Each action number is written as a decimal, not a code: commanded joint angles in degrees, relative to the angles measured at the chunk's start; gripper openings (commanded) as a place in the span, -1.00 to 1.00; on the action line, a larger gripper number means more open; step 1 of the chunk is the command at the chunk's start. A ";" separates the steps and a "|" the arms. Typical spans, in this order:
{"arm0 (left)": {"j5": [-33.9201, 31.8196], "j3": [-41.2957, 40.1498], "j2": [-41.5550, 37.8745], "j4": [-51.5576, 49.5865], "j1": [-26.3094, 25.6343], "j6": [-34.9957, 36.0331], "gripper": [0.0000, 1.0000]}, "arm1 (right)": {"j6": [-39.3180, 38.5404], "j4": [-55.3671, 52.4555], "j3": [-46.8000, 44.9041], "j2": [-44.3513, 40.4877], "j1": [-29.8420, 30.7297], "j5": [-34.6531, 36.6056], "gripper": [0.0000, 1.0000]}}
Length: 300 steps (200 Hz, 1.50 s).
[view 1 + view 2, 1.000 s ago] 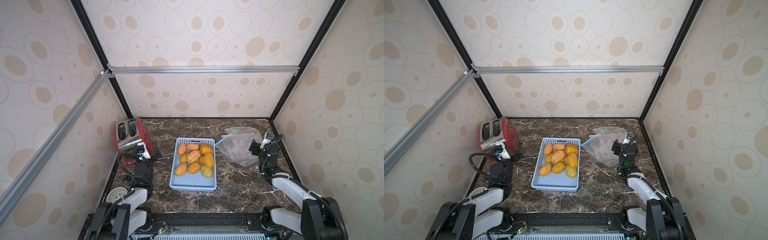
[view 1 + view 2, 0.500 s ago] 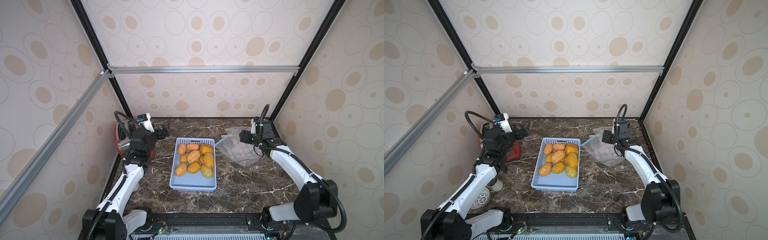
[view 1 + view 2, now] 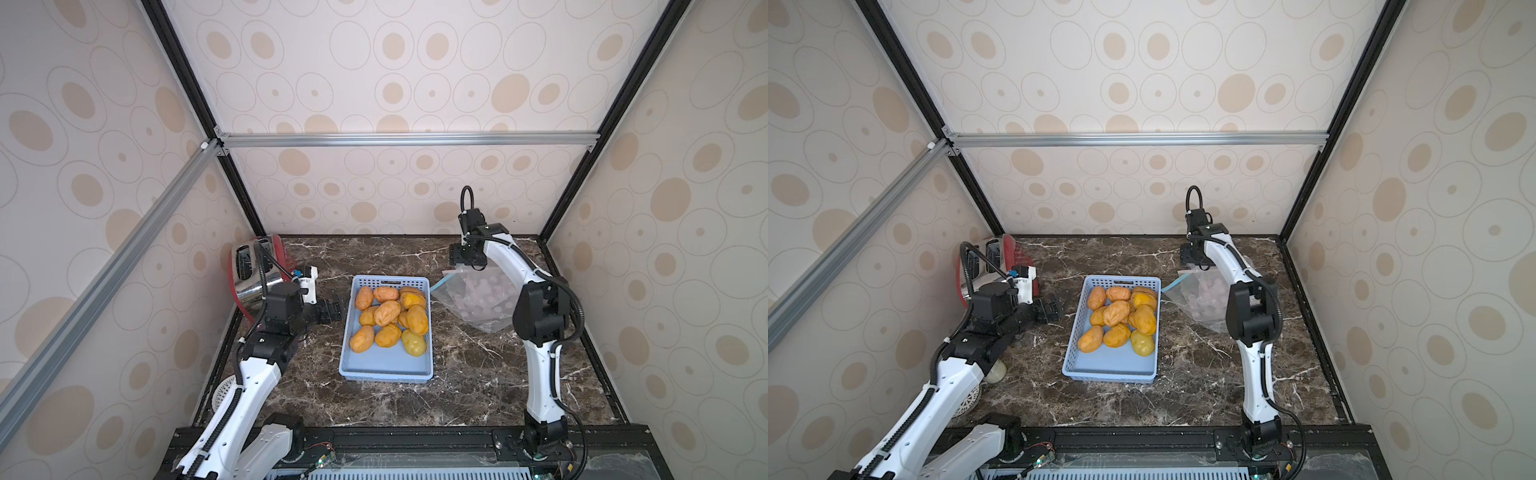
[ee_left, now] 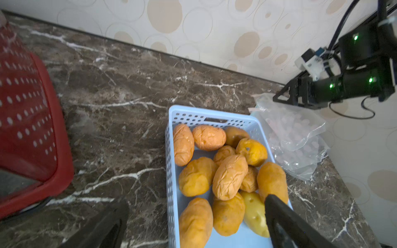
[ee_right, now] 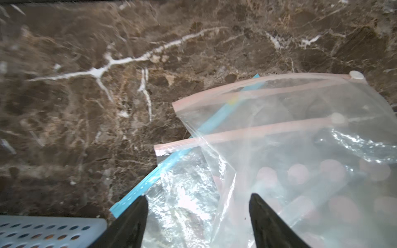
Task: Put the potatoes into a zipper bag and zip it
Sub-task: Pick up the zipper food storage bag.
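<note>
1. Potatoes (image 3: 390, 318): about a dozen, piled in the far half of the blue basket (image 3: 386, 372) at mid-desk (image 3: 478, 386). None bagged.
2. Zipper bag (image 3: 473, 301): crumpled on the desk just beside the basket's right side, mouth end toward the back wall. Looks empty.
3. Left jaws: spread wide, holding nothing, hovering just beside the basket's left wall and aimed at the pile.
4. Right jaws: spread wide, empty, above the bag's mouth end. The right wrist view shows two pink lips (image 5: 257, 128) lying apart, so the mouth seems unzipped.
5. Judged step: get the mouth held open before any potato travels. Pinch one lip only, close to the pink strip, and lift so the opening faces the basket. The film is thin, and catching both layers would close it.
6. Left side: take a top, outer potato across its short width. The wrinkled skin suggests softness, so squeeze modestly.
7. Blue strip (image 5: 171, 158) beneath the bag: part of the same bag or not, cannot tell.
8. Writing: none legible. The bag shows only pale pink dots. The red toaster (image 3: 253, 270) shows no brand.
</note>
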 commanded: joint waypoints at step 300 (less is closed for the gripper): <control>10.87 -2.23 -2.00 4.90 -0.55 -2.25 0.89 | -25.81 28.77 -56.69 -41.97 11.82 -13.41 -1.00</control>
